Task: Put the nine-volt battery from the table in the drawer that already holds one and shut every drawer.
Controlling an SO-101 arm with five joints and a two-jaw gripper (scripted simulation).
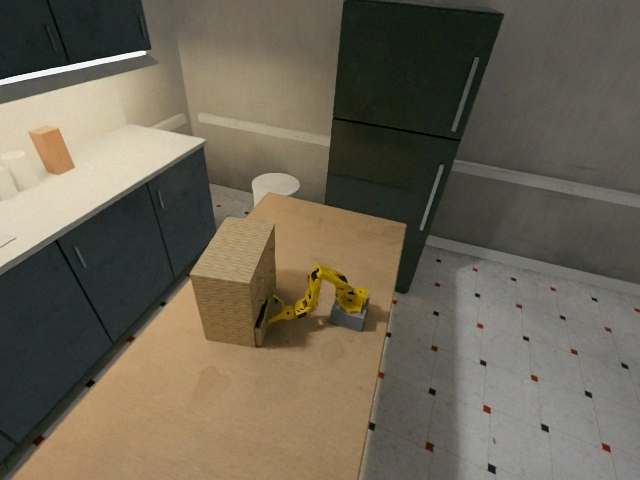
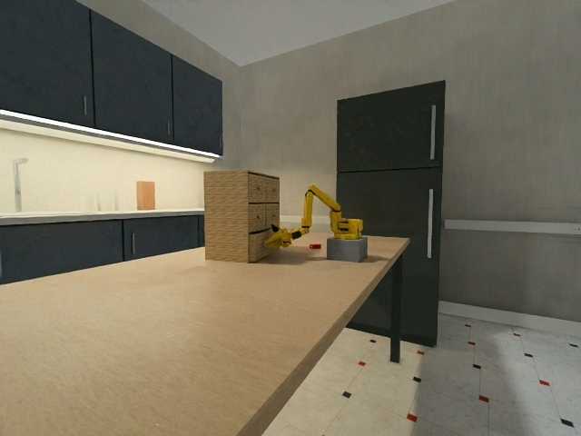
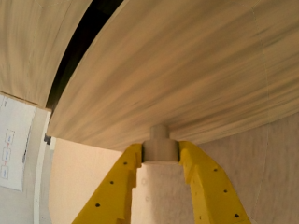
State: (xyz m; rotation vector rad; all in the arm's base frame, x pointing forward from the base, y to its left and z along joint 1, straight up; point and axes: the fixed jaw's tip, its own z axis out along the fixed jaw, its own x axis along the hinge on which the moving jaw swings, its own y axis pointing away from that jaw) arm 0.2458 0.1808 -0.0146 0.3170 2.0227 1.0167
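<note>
My gripper is shut on the round knob of a bottom drawer. This drawer stands partly out of the wooden cabinet, with a dark gap above its front. The inside of the drawer is too dark and small to make out. A small red block lies on the table behind the arm, and a small pale thing lies near the arm's base. I cannot tell which is the nine-volt battery. The upper drawers look shut.
The arm's grey base block stands on the wooden table, near its edge. The cabinet stands opposite the arm, its drawer fronts facing it. A dark fridge stands beyond the table.
</note>
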